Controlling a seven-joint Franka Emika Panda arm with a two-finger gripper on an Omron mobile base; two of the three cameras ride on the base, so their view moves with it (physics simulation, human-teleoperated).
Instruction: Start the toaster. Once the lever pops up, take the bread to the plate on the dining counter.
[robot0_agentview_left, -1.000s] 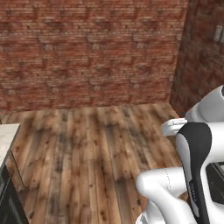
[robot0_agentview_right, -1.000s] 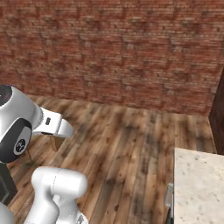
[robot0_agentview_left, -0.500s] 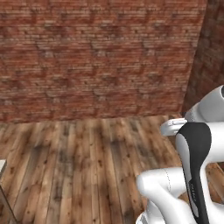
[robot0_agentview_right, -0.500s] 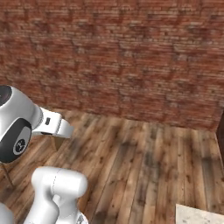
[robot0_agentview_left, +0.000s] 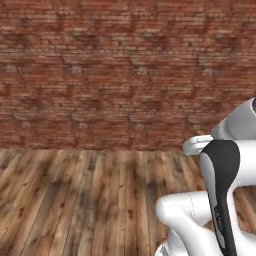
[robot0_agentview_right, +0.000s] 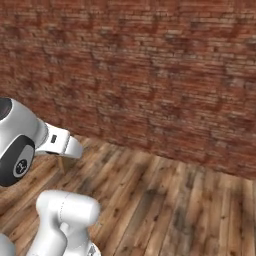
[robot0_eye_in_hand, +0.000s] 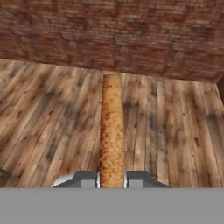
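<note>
Bread (robot0_eye_in_hand: 112, 131) golden-brown, speckled; wall (robot0_agentview_left: 120, 75) red-brown brick; floor (robot0_agentview_right: 165, 200) streaked brown planks.

Count: one bread (robot0_eye_in_hand: 111, 131) slice, edge-on, clamped in the one pincer (robot0_eye_in_hand: 112, 179), sticking straight out ahead of it. One robot arm (robot0_agentview_left: 220, 200). One brick wall (robot0_eye_in_hand: 113, 35) beyond the pincer, possibly a second meeting it at the far right corner, hard to tell. One plank floor (robot0_eye_in_hand: 52, 122) below it.
</note>
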